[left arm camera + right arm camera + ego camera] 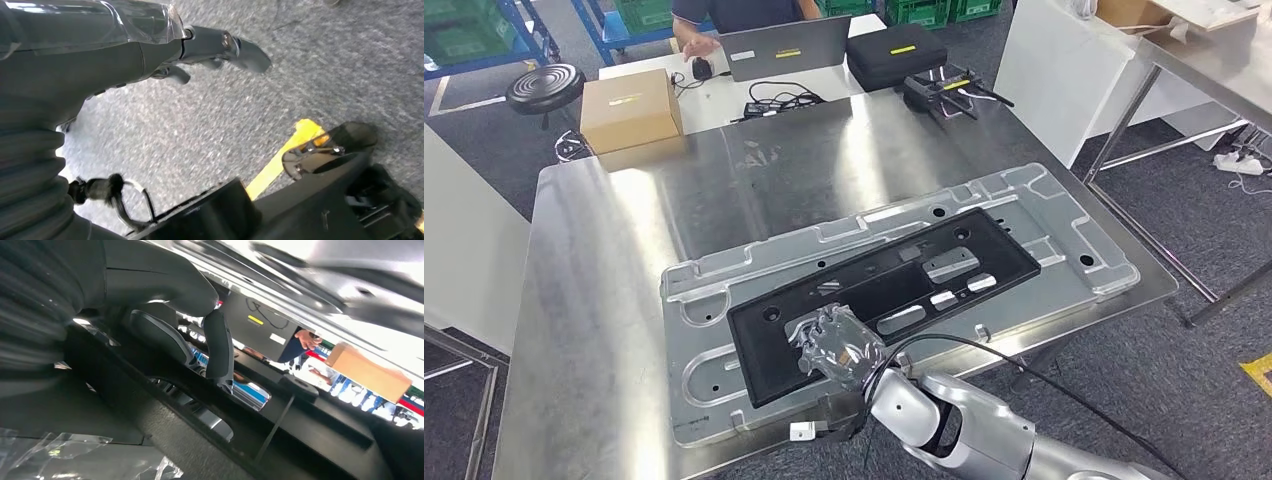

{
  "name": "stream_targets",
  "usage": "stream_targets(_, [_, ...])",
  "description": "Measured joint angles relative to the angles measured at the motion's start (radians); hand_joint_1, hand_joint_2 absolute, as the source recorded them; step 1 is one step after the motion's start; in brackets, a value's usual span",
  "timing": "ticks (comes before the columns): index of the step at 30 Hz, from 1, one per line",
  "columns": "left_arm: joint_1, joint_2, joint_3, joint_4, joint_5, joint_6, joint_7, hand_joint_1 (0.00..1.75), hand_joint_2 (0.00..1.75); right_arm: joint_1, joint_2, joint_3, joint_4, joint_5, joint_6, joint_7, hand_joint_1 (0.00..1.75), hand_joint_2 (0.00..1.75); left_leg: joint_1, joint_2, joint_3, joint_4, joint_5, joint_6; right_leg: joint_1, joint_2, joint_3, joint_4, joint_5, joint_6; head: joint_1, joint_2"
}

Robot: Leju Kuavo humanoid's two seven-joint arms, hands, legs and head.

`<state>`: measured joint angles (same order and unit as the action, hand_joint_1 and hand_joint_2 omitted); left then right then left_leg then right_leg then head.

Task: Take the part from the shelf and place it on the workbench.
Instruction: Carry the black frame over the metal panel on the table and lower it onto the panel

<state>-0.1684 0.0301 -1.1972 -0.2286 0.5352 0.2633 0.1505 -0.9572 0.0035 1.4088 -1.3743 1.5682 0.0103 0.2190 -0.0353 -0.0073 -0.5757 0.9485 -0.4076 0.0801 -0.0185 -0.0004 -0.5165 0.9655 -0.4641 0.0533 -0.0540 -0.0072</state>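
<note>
The part (894,275) is still held in the air above the tray (1064,215) on the worktop (604,300), its long axis running from the tray's near-left corner to its far-right one, and the right hand (839,345) is holding its near-left end, fingers (218,347) curled onto it, so lowering it and letting go seem left.

My head view: high, facing forward and down over steel tabletop (604,300), right hand (836,345) at lower centre of frame. My right wrist view: turned, very near black part (310,440), skimming across it toward cardboard box (367,372); head view shares both, box (629,108) at upper left. My left wrist view: faces down at grey floor (260,100), left hand (150,45) at upper left.
</note>
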Motion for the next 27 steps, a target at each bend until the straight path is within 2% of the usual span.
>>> stream_targets(2, [0.001, 0.000, 0.000, 0.000, 0.000, 0.000, 0.000, 0.00, 1.75, 0.001, 0.002, 0.000, -0.001, -0.002, 0.000, -0.001, 1.75, 1.75, 0.003, -0.003, 0.022, -0.006, 0.002, 0.011, 0.000, 0.000, -0.008, 0.037, -0.015, 0.008, 0.001, 0.000])
stream_targets(3, [0.001, -0.001, 0.000, 0.000, 0.000, 0.000, 0.000, 0.00, 1.75, 0.001, 0.003, 0.000, -0.001, -0.003, 0.000, -0.001, 1.75, 1.75, 0.003, -0.003, 0.032, -0.008, 0.000, 0.017, 0.001, 0.000, -0.029, 0.081, -0.035, 0.010, 0.001, 0.000])
stream_targets(4, [0.003, -0.001, 0.000, 0.000, 0.000, 0.000, 0.000, 0.00, 1.75, 0.001, 0.003, 0.000, -0.002, -0.003, 0.000, -0.001, 1.75, 1.75, 0.001, -0.004, 0.038, -0.009, -0.004, 0.022, 0.001, 0.000, -0.064, 0.144, -0.059, 0.011, 0.002, 0.000])
stream_targets(6, [0.005, -0.001, 0.000, 0.000, 0.000, 0.000, 0.000, 0.00, 1.75, 0.003, 0.003, 0.000, -0.002, -0.003, 0.000, -0.001, 1.75, 1.75, -0.003, -0.004, 0.046, -0.009, -0.012, 0.031, 0.004, 0.001, -0.154, 0.275, -0.103, 0.012, 0.002, 0.000])
stream_targets(7, [0.007, -0.002, 0.000, 0.000, 0.000, 0.000, 0.000, 0.00, 1.75, 0.006, 0.003, 0.000, -0.002, -0.004, 0.000, -0.001, 1.75, 1.75, -0.006, -0.006, 0.051, -0.009, -0.018, 0.034, 0.006, 0.001, -0.185, 0.305, -0.106, 0.010, 0.002, 0.000])
stream_targets(8, [0.009, -0.002, 0.000, 0.000, 0.000, 0.000, 0.000, 0.00, 1.75, 0.009, 0.003, 0.000, -0.002, -0.004, 0.000, -0.001, 1.75, 1.75, -0.009, -0.007, 0.058, -0.009, -0.024, 0.034, 0.009, 0.001, -0.198, 0.296, -0.089, 0.007, 0.002, 0.000])
stream_targets(9, [0.010, -0.002, 0.000, 0.000, 0.000, 0.000, 0.000, 0.00, 1.75, 0.011, 0.003, 0.000, -0.002, -0.004, 0.000, -0.001, 1.75, 1.75, -0.012, -0.008, 0.068, -0.009, -0.032, 0.034, 0.012, 0.001, -0.190, 0.247, -0.050, 0.002, 0.002, 0.000])
stream_targets(10, [0.011, -0.003, 0.000, 0.000, 0.000, 0.000, 0.000, 0.00, 1.75, 0.012, 0.003, 0.000, -0.002, -0.005, 0.000, -0.001, 1.75, 1.75, -0.014, -0.010, 0.079, -0.009, -0.040, 0.033, 0.016, 0.001, -0.166, 0.172, 0.004, -0.005, 0.002, 0.000])
stream_targets(11, [0.012, -0.004, 0.000, 0.000, 0.000, 0.000, 0.000, 0.00, 1.75, 0.012, 0.003, 0.000, -0.002, -0.005, 0.000, -0.001, 1.75, 1.75, -0.017, -0.010, 0.089, -0.009, -0.048, 0.032, 0.021, 0.000, -0.141, 0.099, 0.045, -0.012, 0.002, 0.000])
stream_targets(12, [0.013, -0.006, 0.000, 0.000, 0.000, 0.000, 0.000, 0.00, 1.75, 0.011, 0.003, 0.000, -0.002, -0.005, 0.000, -0.002, 1.75, 1.75, -0.020, -0.010, 0.095, -0.010, -0.056, 0.030, 0.024, 0.000, -0.120, 0.042, 0.067, -0.019, 0.002, 0.000])
stream_targets(13, [0.014, -0.007, 0.000, 0.000, 0.000, 0.000, 0.000, 0.00, 1.75, 0.011, 0.004, 0.000, -0.002, -0.005, 0.000, -0.002, 1.75, 1.75, -0.021, -0.010, 0.098, -0.010, -0.062, 0.027, 0.027, -0.001, -0.109, 0.010, 0.079, -0.024, 0.002, 0.000])
stream_targets(14, [0.014, -0.008, 0.000, 0.000, -0.001, 0.000, 0.001, 0.00, 1.75, 0.010, 0.005, 0.000, -0.001, -0.006, 0.000, -0.002, 1.75, 1.75, -0.022, -0.010, 0.099, -0.006, -0.064, 0.023, 0.028, -0.001, -0.104, -0.001, 0.074, -0.029, 0.001, 0.000])
stream_targets(17, [0.013, -0.005, 0.000, 0.000, -0.002, 0.002, 0.002, 0.00, 1.75, 0.010, 0.008, 0.000, -0.001, -0.006, -0.001, -0.002, 1.75, 1.75, -0.025, -0.010, 0.095, 0.028, -0.077, 0.007, 0.014, -0.002, -0.085, -0.011, 0.075, -0.041, 0.001, 0.000])
stream_targets(18, [0.012, -0.004, 0.001, 0.000, -0.002, 0.002, 0.003, 0.00, 1.75, 0.010, 0.010, 0.000, -0.001, -0.006, -0.001, -0.002, 1.75, 1.75, -0.020, -0.009, 0.077, 0.065, -0.093, -0.003, 0.008, -0.002, -0.078, -0.012, 0.073, -0.043, 0.000, 0.000])
stream_targets(20, [0.007, -0.004, 0.002, 0.000, 0.000, 0.004, 0.002, 0.00, 1.75, 0.010, 0.012, 0.000, 0.000, -0.006, -0.002, -0.002, 1.75, 1.75, 0.000, -0.009, 0.006, 0.188, -0.143, -0.027, 0.002, -0.002, -0.072, -0.013, 0.065, -0.041, -0.001, 0.000])
stream_targets(21, [0.002, -0.003, 0.004, 0.000, 0.002, 0.005, 0.002, 0.00, 1.75, 0.011, 0.012, 0.000, 0.001, -0.005, -0.002, -0.002, 1.75, 1.75, 0.012, -0.009, -0.033, 0.248, -0.164, -0.038, -0.002, -0.002, -0.069, -0.012, 0.060, -0.037, -0.001, 0.000])
stream_targets(22, [-0.001, -0.002, 0.006, 0.000, 0.003, 0.006, 0.001, 0.00, 1.75, 0.013, 0.012, 0.000, 0.002, -0.005, -0.002, -0.002, 1.75, 1.75, 0.021, -0.008, -0.059, 0.283, -0.172, -0.050, -0.006, -0.002, -0.063, -0.012, 0.055, -0.032, -0.001, 0.000])
stream_targets(23, [-0.004, -0.001, 0.007, 0.000, 0.004, 0.006, 0.001, 0.00, 1.75, 0.016, 0.011, 0.000, 0.003, -0.005, -0.002, -0.002, 1.75, 1.75, 0.030, -0.008, -0.068, 0.283, -0.160, -0.060, -0.012, -0.001, -0.056, -0.011, 0.049, -0.027, -0.001, 0.000])
stream_targets(24, [-0.004, 0.000, 0.009, 0.000, 0.003, 0.007, 0.001, 0.00, 1.75, 0.018, 0.011, 0.000, 0.004, -0.005, -0.002, -0.002, 1.75, 1.75, 0.038, -0.008, -0.057, 0.240, -0.124, -0.071, -0.018, 0.000, -0.046, -0.011, 0.043, -0.021, -0.001, 0.000])
stream_targets(25, [-0.003, 0.001, 0.009, 0.000, 0.000, 0.007, -0.002, 0.00, 1.75, 0.019, 0.011, 0.000, 0.004, -0.005, -0.002, -0.002, 1.75, 1.75, 0.046, -0.007, -0.034, 0.168, -0.073, -0.081, -0.023, 0.001, -0.035, -0.010, 0.036, -0.014, -0.001, 0.000])
stream_targets(26, [0.000, 0.001, 0.010, 0.000, -0.004, 0.008, -0.007, 0.00, 1.75, 0.019, 0.011, 0.000, 0.005, -0.005, -0.001, -0.002, 1.31, 1.31, 0.050, -0.007, -0.012, 0.103, -0.035, -0.089, -0.027, 0.002, -0.025, -0.012, 0.031, -0.008, -0.001, 0.000])
stream_targets(27, [0.002, 0.000, 0.010, 0.000, -0.008, 0.010, -0.013, 0.00, 1.75, 0.018, 0.011, 0.000, 0.005, -0.004, 0.000, -0.002, 0.87, 0.87, 0.050, -0.005, 0.004, 0.048, -0.017, -0.092, -0.029, 0.003, -0.020, -0.014, 0.029, 0.000, -0.002, 0.000])
